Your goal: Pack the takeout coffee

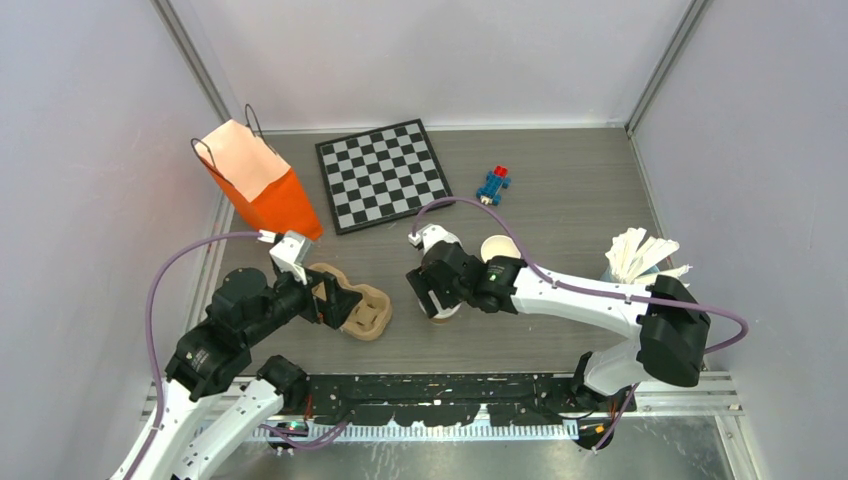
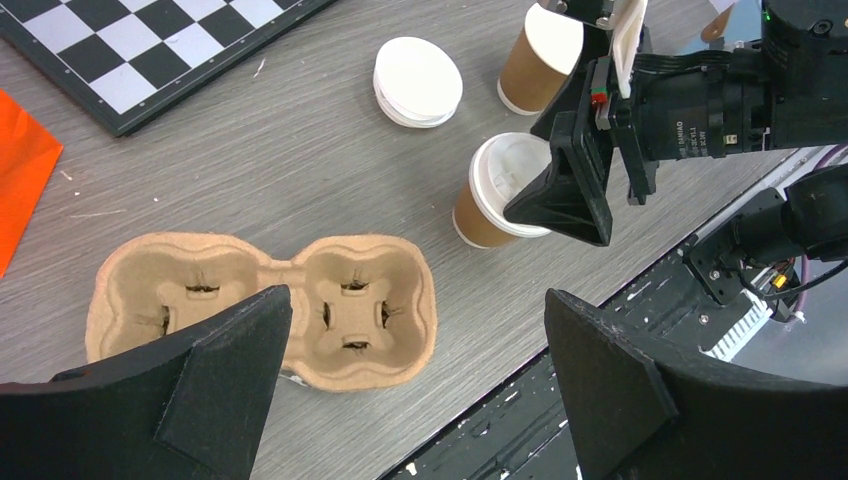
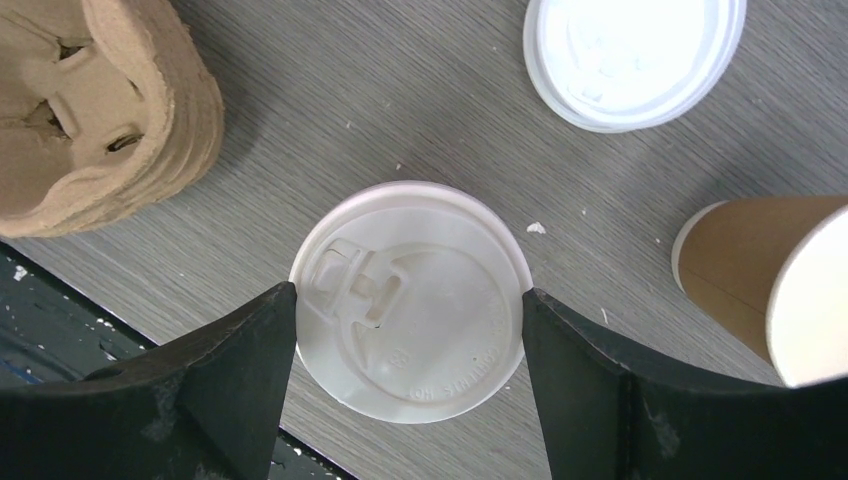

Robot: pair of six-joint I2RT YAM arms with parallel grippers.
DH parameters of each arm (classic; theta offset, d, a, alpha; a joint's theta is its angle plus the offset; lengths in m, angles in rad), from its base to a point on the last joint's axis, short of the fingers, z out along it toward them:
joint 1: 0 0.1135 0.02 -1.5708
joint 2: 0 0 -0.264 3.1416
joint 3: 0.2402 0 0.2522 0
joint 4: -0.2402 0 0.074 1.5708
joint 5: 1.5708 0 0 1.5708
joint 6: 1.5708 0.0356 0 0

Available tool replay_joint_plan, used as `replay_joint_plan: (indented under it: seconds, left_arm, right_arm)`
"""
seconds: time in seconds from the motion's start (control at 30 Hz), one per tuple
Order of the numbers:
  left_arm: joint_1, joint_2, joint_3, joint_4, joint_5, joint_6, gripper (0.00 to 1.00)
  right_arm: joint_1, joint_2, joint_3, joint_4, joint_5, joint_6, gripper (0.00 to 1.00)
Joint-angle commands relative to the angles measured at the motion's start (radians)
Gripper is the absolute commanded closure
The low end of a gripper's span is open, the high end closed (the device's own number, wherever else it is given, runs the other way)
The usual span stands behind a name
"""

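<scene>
A takeout coffee cup (image 3: 410, 300) of brown paper with a white lid (image 2: 505, 175) stands on the table near the front edge. My right gripper (image 3: 410, 290) is shut on it, one fingertip touching the lid rim on each side. A second brown cup (image 2: 540, 55) without a lid stands just behind it, beside a stack of white lids (image 2: 417, 82). My left gripper (image 2: 417, 293) hangs wide open over the near edge of the tan pulp cup tray (image 2: 260, 300), holding nothing. Both tray pockets are empty.
An orange paper bag (image 1: 265, 185) stands at the back left, next to a chessboard (image 1: 382, 175). A small blue toy (image 1: 493, 185) lies behind the cups. White sticks (image 1: 640, 255) fan out at the right. The black front rail (image 1: 450, 390) runs close to the cup.
</scene>
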Motion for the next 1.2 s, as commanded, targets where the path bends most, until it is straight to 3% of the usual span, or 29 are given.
replay_joint_plan:
  seconds: [0.0, 0.4, 0.6, 0.87, 1.17]
  left_arm:
    - [-0.004, -0.006, 0.002, 0.008, -0.022, 0.019, 0.00]
    - [-0.004, -0.016, 0.000, 0.008, -0.025, 0.020, 0.00]
    - [-0.004, -0.028, -0.004, 0.007, -0.020, 0.020, 0.00]
    - [-0.004, -0.027, -0.010, 0.011, 0.000, 0.021, 0.00]
    - [-0.004, -0.030, -0.013, 0.013, 0.008, 0.025, 0.00]
  right_arm:
    - [0.005, -0.049, 0.057, -0.060, 0.071, 0.050, 0.24]
    - [-0.072, -0.111, 0.222, -0.178, 0.167, 0.066, 0.24]
    - [-0.246, -0.130, 0.329, -0.240, 0.191, 0.027, 0.25]
    - [-0.547, -0.117, 0.353, -0.254, 0.228, -0.005, 0.24]
    - [-0.739, 0.004, 0.393, -0.362, 0.151, 0.014, 0.23]
